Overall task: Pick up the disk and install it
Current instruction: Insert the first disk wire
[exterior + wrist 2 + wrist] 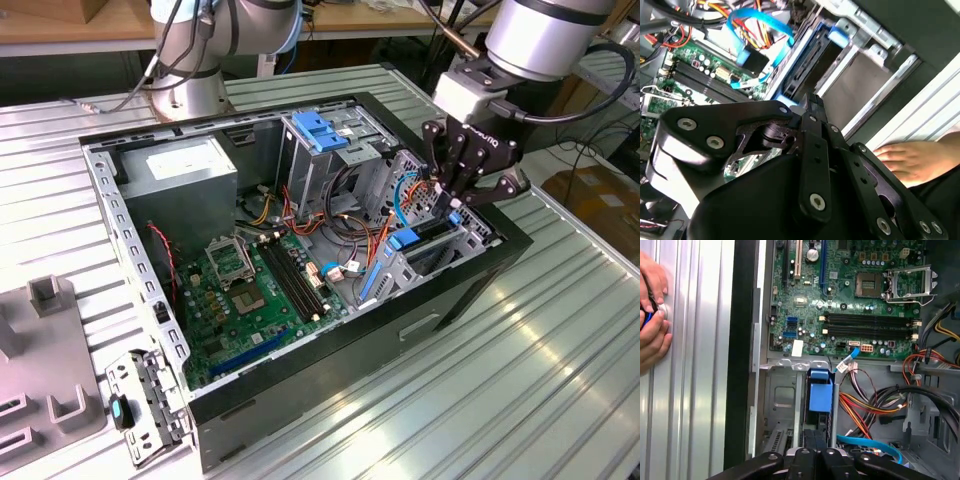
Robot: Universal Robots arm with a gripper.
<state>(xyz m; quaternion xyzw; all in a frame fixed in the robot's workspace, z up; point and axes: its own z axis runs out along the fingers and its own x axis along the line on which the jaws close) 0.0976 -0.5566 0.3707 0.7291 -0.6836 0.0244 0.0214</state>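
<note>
In the computer case's [330, 352] drive bay [438, 256] (exterior view's right edge) stands the disk [820, 395] — pincer [815, 434] clenched just above it.

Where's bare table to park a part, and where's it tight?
Free: the ribbed table off the black wall of the computer case, toward the exterior view's lower right; also the strip between case and arm base. Crowded: the cables inside the case, the drive bay under the gripper, and a person's hand by the case.
</note>
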